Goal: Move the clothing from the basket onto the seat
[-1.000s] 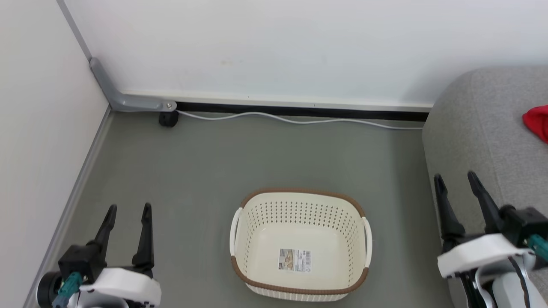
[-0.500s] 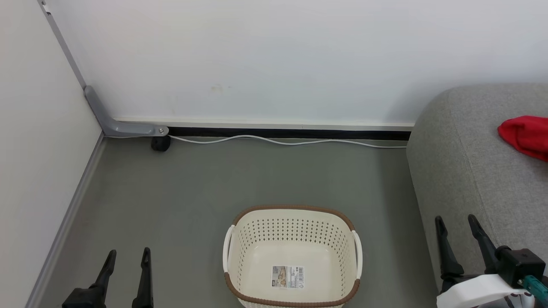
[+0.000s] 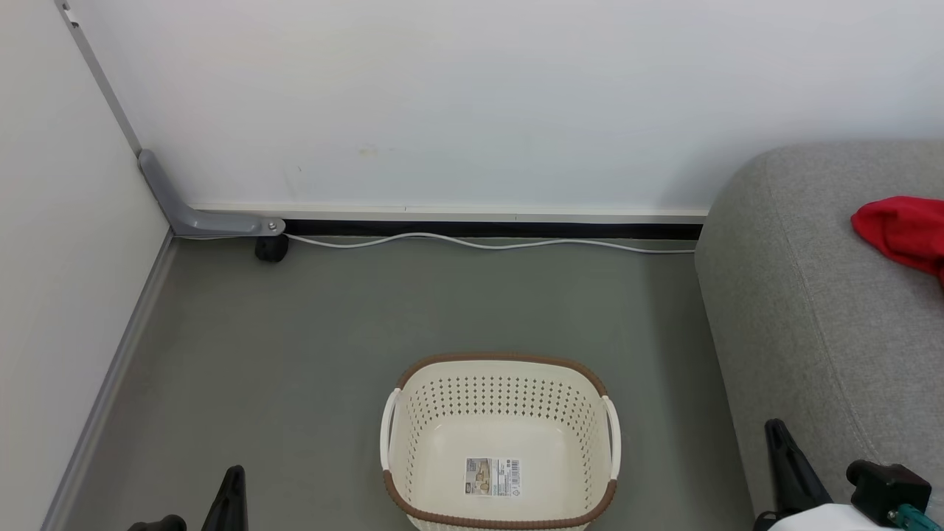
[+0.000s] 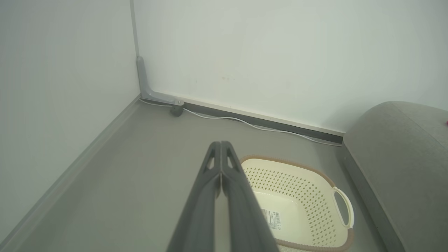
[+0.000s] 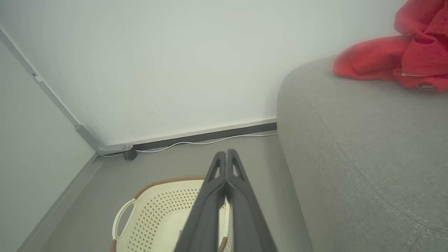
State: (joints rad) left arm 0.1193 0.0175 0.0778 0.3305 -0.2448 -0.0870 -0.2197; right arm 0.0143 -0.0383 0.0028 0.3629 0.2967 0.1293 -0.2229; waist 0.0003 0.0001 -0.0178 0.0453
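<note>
Lying in basket (image 3: 503,359), barcode sticker (image 3: 493,477), print unreadable

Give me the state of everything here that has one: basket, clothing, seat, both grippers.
basket, upright, empty.
seat, carrying one red heap.
clothing, crumpled, lying on the seat.
left gripper, fingers shut, holding nothing.
right gripper, fingers shut, holding nothing.

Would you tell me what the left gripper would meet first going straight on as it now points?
Probably the bare grey floor, short of the white cable, though depth is unclear. The shut left gripper points past the cream perforated plastic basket.
</note>
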